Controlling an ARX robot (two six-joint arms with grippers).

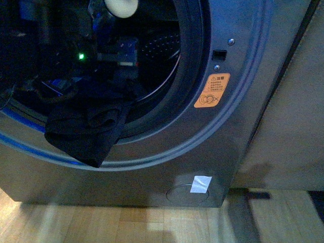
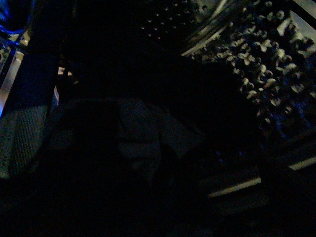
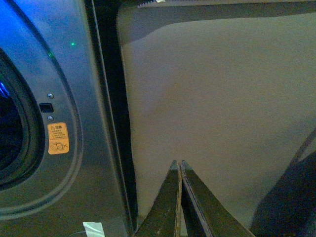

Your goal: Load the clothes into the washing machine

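Clothes (image 1: pixel 88 129) draped over washing machine (image 1: pixel 167 147) rim

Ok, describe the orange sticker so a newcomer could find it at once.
Start at the big grey washing machine and its round porthole. Follow the grey ring to the right of the opening: the orange sticker sits there, below a small dark latch slot. Unlike the white tape lower down, it is orange with printed symbols.

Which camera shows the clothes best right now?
Front view: the clothes drape over the washing machine mouth's lower rim, part hanging outside. Left wrist view is too dark to tell. Right wrist view shows none.
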